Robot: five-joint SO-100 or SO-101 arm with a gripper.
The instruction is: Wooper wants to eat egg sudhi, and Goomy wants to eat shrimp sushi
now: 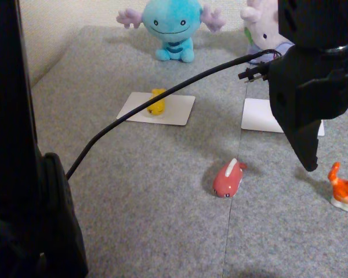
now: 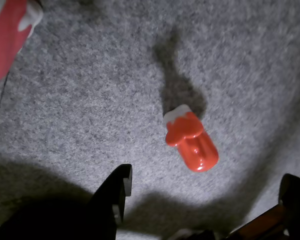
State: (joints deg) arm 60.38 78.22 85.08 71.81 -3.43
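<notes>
Wooper (image 1: 171, 26) sits at the back of the grey mat, and Goomy (image 1: 265, 32) is to its right, partly hidden behind the arm. The yellow egg sudhi (image 1: 157, 101) rests on a white card (image 1: 177, 113) in front of Wooper. At the right edge, the orange shrimp sushi (image 1: 345, 188) lies on the mat. My black gripper (image 1: 310, 162) hangs above the mat just left of it. In the wrist view the gripper (image 2: 205, 200) is open, its fingers (image 2: 115, 192) spread wide, and the shrimp sushi (image 2: 191, 140) lies just ahead of the gap, untouched.
A second white card (image 1: 258, 116) lies in front of Goomy. A pink-red toy (image 1: 229, 178) with a white fin lies mid-mat and appears at the wrist view's top left (image 2: 7, 35). A black cable (image 1: 162, 95) arcs over the mat. A dark post (image 1: 11, 145) fills the left.
</notes>
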